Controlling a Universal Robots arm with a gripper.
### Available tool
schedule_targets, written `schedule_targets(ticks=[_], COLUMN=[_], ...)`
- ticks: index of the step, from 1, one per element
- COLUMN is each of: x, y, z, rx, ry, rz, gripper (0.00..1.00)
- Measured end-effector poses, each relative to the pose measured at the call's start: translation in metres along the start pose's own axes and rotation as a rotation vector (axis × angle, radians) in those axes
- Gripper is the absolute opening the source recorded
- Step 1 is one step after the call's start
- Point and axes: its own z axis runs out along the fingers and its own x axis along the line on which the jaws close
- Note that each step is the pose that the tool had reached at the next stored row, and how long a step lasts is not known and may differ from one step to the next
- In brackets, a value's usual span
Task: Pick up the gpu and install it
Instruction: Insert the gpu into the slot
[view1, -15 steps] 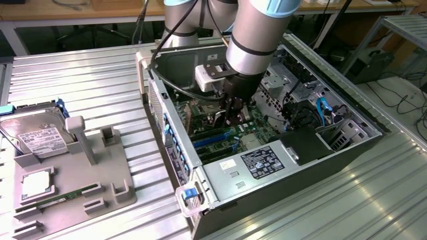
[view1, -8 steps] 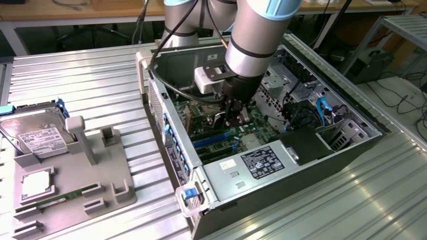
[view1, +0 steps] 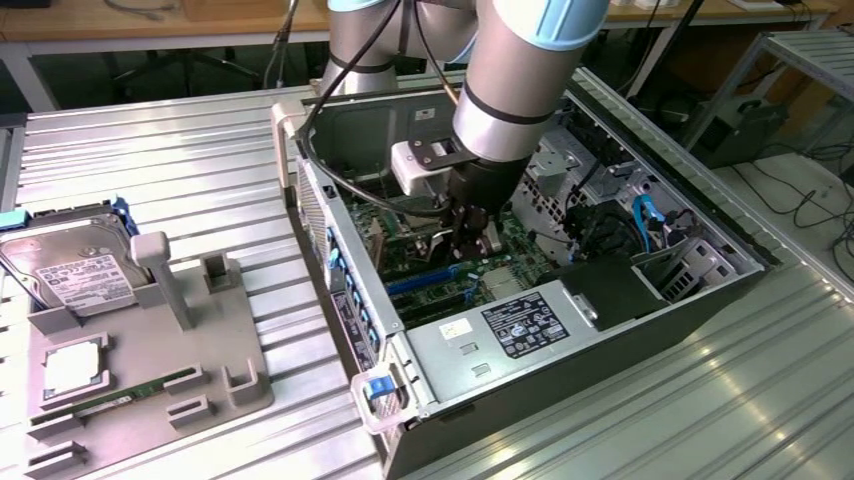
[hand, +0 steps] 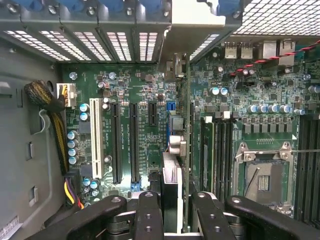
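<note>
My gripper (view1: 470, 232) reaches down into the open computer case (view1: 441, 390), just over the motherboard (hand: 150, 90). In the wrist view the gripper (hand: 177, 220) is shut on the gpu (hand: 172, 175). The card is seen edge-on, standing upright between the black fingers (hand: 149, 215). It runs away from the fingers to its pale metal bracket (hand: 200, 25), which sits at the case's rear slot openings. The card stands over the board between the long black expansion slots (hand: 134, 142) and the memory slots (hand: 220, 150). Whether its edge is seated in a slot is hidden.
A grey fixture tray (view1: 200, 380) on the exterior view's left holds a silver hard drive (view1: 74, 265), a processor chip (view1: 74, 365) and a green memory stick (view1: 127, 393). Inside the case are the empty processor socket (hand: 262, 175), cable bundles (hand: 47, 97) and the power supply (view1: 527, 325).
</note>
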Motion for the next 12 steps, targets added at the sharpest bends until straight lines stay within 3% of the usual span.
schedule_targets(ticks=[12], x=[0.0006], y=[0.0048], z=[0.0077], rx=[0.0000], ry=[-0.0001], rz=[0.000], gripper=[0.28])
